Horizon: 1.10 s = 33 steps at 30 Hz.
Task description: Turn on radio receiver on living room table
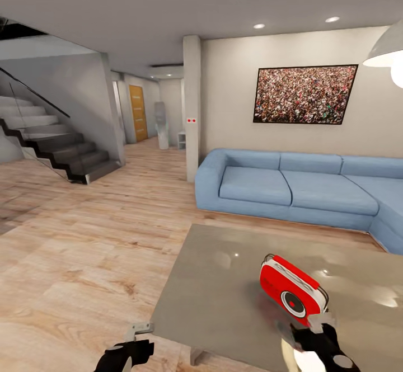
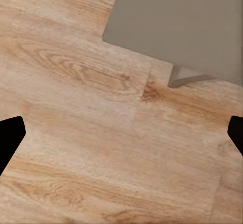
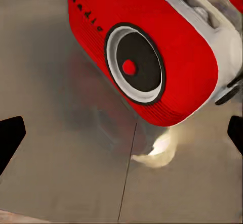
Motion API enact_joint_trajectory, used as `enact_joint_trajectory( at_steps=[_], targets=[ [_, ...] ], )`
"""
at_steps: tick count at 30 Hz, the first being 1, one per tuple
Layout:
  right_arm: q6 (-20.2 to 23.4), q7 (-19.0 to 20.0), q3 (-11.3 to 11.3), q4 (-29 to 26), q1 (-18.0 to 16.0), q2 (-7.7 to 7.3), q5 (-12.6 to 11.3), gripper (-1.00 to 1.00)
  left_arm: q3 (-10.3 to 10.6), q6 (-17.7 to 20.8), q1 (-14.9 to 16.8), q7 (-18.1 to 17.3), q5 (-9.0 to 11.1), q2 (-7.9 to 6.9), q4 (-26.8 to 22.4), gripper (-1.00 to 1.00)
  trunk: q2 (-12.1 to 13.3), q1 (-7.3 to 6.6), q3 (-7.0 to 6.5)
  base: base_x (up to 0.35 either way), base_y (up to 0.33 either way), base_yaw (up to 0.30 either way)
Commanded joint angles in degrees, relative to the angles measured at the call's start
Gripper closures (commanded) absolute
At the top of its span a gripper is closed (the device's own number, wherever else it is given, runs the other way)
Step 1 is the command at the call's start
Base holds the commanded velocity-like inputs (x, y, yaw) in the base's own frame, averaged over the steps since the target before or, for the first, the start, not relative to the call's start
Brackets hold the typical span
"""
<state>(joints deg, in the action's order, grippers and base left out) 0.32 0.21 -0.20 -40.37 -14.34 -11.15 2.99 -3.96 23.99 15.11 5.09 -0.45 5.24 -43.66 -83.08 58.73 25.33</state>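
1. One small red rounded radio receiver (image 1: 292, 292) stands on the glossy grey low desk (image 1: 224, 282), near its front edge, dial centre red.
2. Right claw (image 1: 322, 323) released, just before the radio; left claw (image 1: 141, 330) released over light wood floor (image 1: 84, 260) beside the desk corner.

The table (image 1: 224, 293) is a low rectangle with a glossy grey top that mirrors the ceiling lights as pale patches. It stands on a light wood floor (image 1: 84, 249), in front of a light blue sectional sofa (image 1: 296, 190). The radio receiver (image 1: 292, 291) is the one thing lying directly on the table top, toward its near right part and set at an angle to the table's edges. It is red with white side trim, and the centre of its round front dial shows red. In the left wrist view, a table corner (image 2: 177, 27) and one pale leg (image 2: 188, 76) meet the floor planks.
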Motion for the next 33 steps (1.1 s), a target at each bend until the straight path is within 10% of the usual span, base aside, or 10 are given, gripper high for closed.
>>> enact_joint_trajectory(
  at_steps=[1, 15, 17, 21, 25, 29, 33],
  targets=[
    [0.37, 0.06, 0.01, -3.51, 0.01, -0.31, 0.07, -1.0, 0.0, 0.0, 0.0, -0.01, 0.0, 0.0, 0.0, -1.0, 0.0, 0.0, 0.0, 0.0, 0.0, 0.0],
    [33.43, 16.33, -0.23, -41.05, -0.76, -4.81, -0.35, -1.0, 0.0, 0.0, 0.01, -0.01, -0.06, -0.3, -0.01, -1.0, 0.0, 0.0, 0.0, 0.0, 0.0, 0.0],
    [37.49, 17.28, -3.48, -43.2, -3.94, -4.94, -0.31, -1.0, 0.0, 0.0, 0.01, -0.02, -0.08, -0.35, -0.01, -1.0, 0.0, 0.0, 0.0, 0.0, 0.0, 0.0],
    [42.78, 20.97, -6.12, -43.17, -7.56, -6.91, -0.34, -1.0, 0.0, 0.0, 0.01, -0.01, -0.08, -0.39, 0.0, -1.0, 0.0, 0.0, 0.0, 0.0, 0.0, 0.0],
    [44.13, 29.05, -6.74, -34.21, -12.66, -13.61, -0.47, -1.0, 0.0, 0.0, 0.01, 0.01, -0.08, -0.42, -0.02, -1.0, 0.0, 0.0, 0.0, 0.0, 0.0, 0.0],
    [41.05, 36.1, -6.0, -25.0, -14.88, -16.49, 1.21, -1.0, 0.0, -0.01, 0.01, 0.01, -0.08, -0.27, -0.02, -1.0, 0.0, 0.0, 0.0, 0.0, -0.002, 0.0],
    [37.23, 42.98, -1.17, -22.04, -15.43, -17.19, 11.01, -1.0, 0.0, 0.0, -0.01, 0.76, -0.08, -0.13, -0.06, -1.0, 0.0, 0.0, 0.0, 0.0, -0.155, 0.0]
  ],
)
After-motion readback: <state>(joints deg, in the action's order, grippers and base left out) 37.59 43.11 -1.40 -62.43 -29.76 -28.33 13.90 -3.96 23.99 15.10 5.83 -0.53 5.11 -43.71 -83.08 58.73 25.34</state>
